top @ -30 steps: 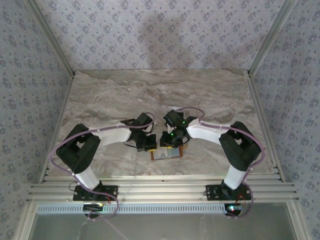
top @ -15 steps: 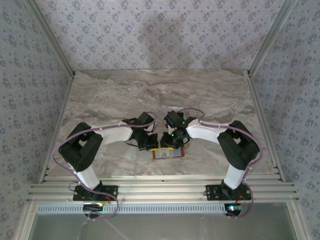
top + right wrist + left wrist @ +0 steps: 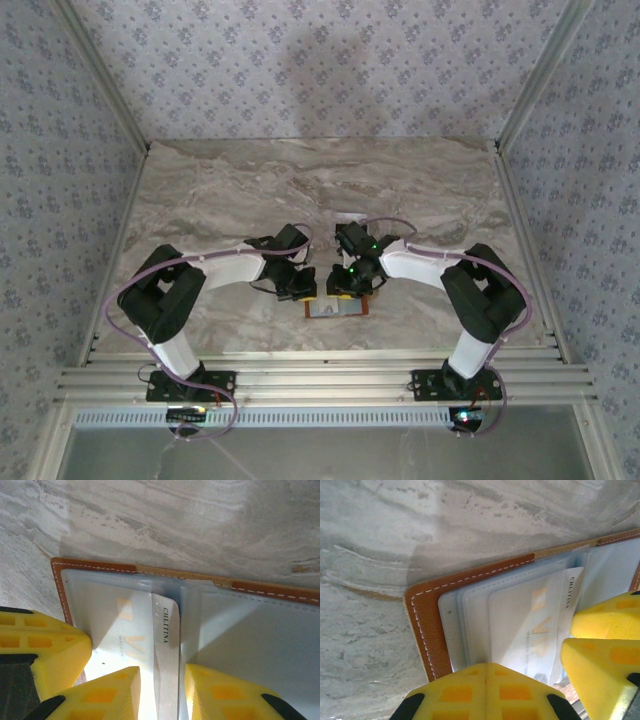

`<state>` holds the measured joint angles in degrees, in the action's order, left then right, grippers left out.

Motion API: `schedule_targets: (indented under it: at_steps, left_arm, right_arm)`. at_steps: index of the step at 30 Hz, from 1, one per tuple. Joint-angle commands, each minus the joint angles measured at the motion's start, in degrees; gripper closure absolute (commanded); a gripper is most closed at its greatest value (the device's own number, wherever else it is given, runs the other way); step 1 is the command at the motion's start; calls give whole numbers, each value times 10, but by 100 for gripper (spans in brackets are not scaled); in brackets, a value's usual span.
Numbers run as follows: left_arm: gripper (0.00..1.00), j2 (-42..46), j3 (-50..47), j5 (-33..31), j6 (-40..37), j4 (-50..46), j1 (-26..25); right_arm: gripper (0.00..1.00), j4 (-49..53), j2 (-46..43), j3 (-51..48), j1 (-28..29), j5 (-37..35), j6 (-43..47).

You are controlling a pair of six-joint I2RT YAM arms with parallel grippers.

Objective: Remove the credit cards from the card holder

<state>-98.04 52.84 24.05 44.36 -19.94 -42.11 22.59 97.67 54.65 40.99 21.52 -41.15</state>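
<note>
The brown card holder [image 3: 340, 308] lies open on the marble table near the front edge, its leather rim [image 3: 427, 625] framing grey-blue sleeves. A pale silver-white credit card [image 3: 167, 645] marked CHLITINA sticks partly out of its sleeve at the fold; it also shows in the left wrist view [image 3: 535, 630]. My left gripper [image 3: 486, 667] is shut, its yellow tips pressed down on the holder's left half [image 3: 300, 292]. My right gripper [image 3: 162, 680] is open by a narrow gap, its fingers [image 3: 225, 695] standing either side of the card's exposed strip [image 3: 345, 292]. Another card with large gold letters shows through its clear sleeve.
Bare marble table [image 3: 300, 190] stretches to both sides of the holder, with a black-and-white item behind it. Patterned walls [image 3: 60, 150] close in the sides and back. An aluminium rail [image 3: 320, 375] runs along the near edge by the arm bases.
The right wrist has shifted slightly rightward and lower over the holder. The left gripper has stayed pressed on the holder's left half.
</note>
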Motion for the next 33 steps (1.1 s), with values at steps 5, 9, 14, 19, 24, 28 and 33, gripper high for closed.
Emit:
schedule_targets:
  at_steps: [5,9,14,19,24,28,33]
  left_arm:
    - [98,-29,-16,-48,-10,-52,3]
    - [98,-28,-19,-48,-10,-51,3]
    - [98,-29,-21,-48,-9,-49,3]
    - [98,-28,-22,-48,-9,-49,3]
    - [98,-27,-22,-48,-7,-49,3]
    - [98,-26,-21,-47,-7,-49,3]
    - [98,-26,-20,-47,-7,-49,3]
  right_arm:
    - [73,-68,8,-38,-6,57,-25]
    - [74,-99,-1,-53,-9,77,-38]
    - [77,-120,-29,-68,-15,85,-47]
    - [80,-160,-63,-91,-25,100,-66]
    - [83,-195,-81,-108,-32,114,-81]
    - [85,-213,-78,-114,-34,128,-86]
    - [89,-219,-62,-119,-35,130,-88]
